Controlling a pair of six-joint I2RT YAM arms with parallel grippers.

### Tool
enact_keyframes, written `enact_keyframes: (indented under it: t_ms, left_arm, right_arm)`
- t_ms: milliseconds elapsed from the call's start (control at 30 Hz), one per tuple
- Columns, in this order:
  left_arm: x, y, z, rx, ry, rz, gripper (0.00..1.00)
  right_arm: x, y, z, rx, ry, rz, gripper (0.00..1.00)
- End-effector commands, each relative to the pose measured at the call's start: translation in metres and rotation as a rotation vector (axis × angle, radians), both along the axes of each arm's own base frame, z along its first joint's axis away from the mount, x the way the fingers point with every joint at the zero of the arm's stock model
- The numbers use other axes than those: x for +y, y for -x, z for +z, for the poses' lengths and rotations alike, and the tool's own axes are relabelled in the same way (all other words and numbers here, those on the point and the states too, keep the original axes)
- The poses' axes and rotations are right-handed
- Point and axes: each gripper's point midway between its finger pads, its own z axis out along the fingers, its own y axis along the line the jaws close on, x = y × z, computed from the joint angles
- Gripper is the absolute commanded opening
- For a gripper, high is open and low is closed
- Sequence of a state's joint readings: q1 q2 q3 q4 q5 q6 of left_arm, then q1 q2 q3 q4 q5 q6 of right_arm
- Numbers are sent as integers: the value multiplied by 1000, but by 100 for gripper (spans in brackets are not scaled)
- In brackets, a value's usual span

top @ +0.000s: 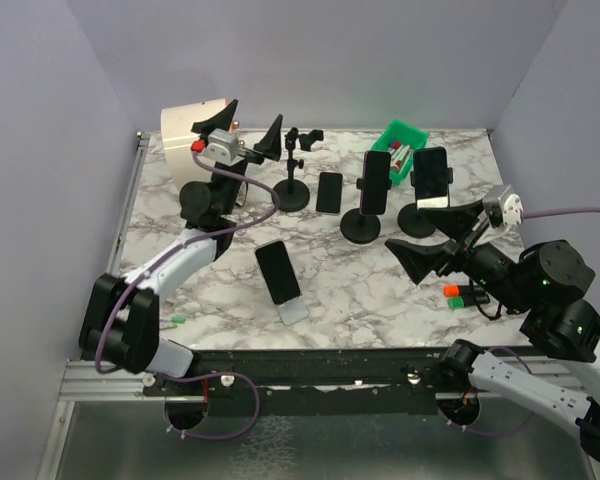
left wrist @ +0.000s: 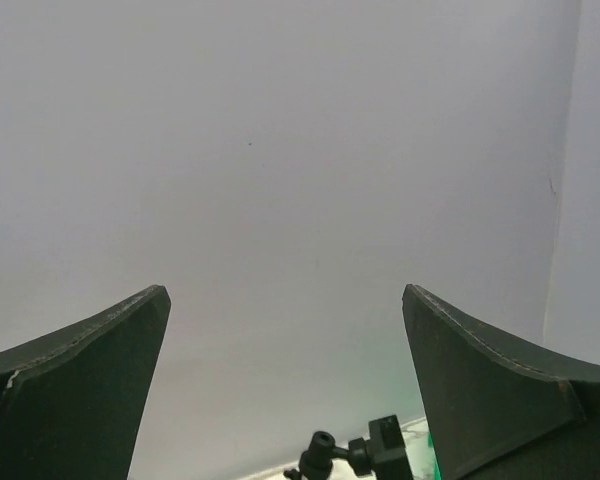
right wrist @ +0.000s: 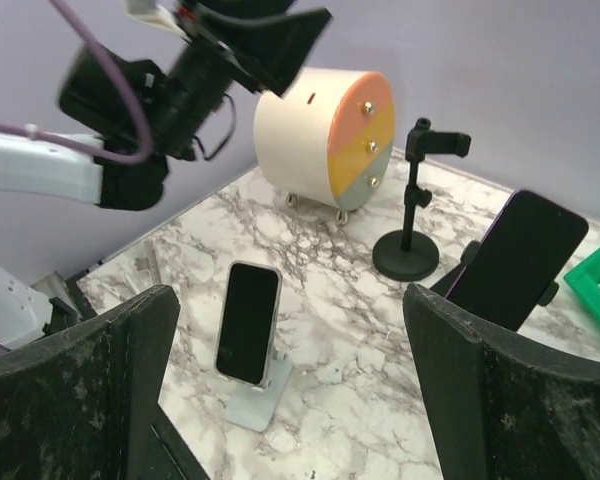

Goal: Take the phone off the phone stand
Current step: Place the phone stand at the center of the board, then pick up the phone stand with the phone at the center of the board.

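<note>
A dark phone leans on a pale grey stand near the table's front. Two more phones sit clamped on black round-based stands at the back right; one shows in the right wrist view. Another phone lies flat beside an empty black clamp stand. My left gripper is open, raised at the back left and facing the wall. My right gripper is open above the table, right of the grey stand, holding nothing.
A cream round drawer box stands at the back left behind the left gripper. A green bin sits at the back right. Small red and green items lie under the right arm. Purple walls enclose the marble table.
</note>
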State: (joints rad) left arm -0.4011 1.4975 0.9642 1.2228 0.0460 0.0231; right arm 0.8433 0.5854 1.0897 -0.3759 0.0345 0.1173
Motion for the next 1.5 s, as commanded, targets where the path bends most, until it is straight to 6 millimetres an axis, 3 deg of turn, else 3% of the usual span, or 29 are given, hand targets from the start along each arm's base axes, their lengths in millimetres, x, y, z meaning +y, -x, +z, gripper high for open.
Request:
enact_keyframes:
  t_ms: [0, 233, 367, 533, 600, 667, 800, 933, 1133, 1233, 1467]
  left_arm:
    - [37, 31, -5, 169, 111, 62, 99]
    - [62, 78, -41, 500, 184, 55, 99]
    - [70, 110, -60, 585, 280, 4, 99]
    - [79, 132, -88, 608, 308, -2, 99]
    - [79, 136, -98, 628, 302, -7, 99]
    - [77, 136, -109, 659, 291, -10, 99]
    - [81, 130, -119, 691, 321, 28, 99]
    - [77, 122, -106, 687, 314, 24, 99]
    - [73, 116, -110, 705, 266, 33, 99]
    - [73, 123, -115, 679, 261, 11, 99]
    - [80, 139, -115, 662, 292, 6, 99]
  right_arm:
    - [8, -3, -16, 65, 42, 14, 100]
    - [28, -16, -45, 151, 71, 23, 100]
    - [47, -28, -74, 249, 121, 32, 92]
    - [68, -43, -117, 365, 188, 26, 85]
    - [65, -52, -125, 380, 192, -27, 85]
    - [50, -68, -130, 383, 194, -159, 87]
    - [12, -102, -126, 370, 193, -469, 95]
    - [8, -124, -115, 393, 212, -599, 100]
    - [13, -166, -112, 483, 140, -510, 100]
    - [12, -179, -102, 451, 110, -497, 100]
    - [13, -216, -107, 443, 68, -466, 100]
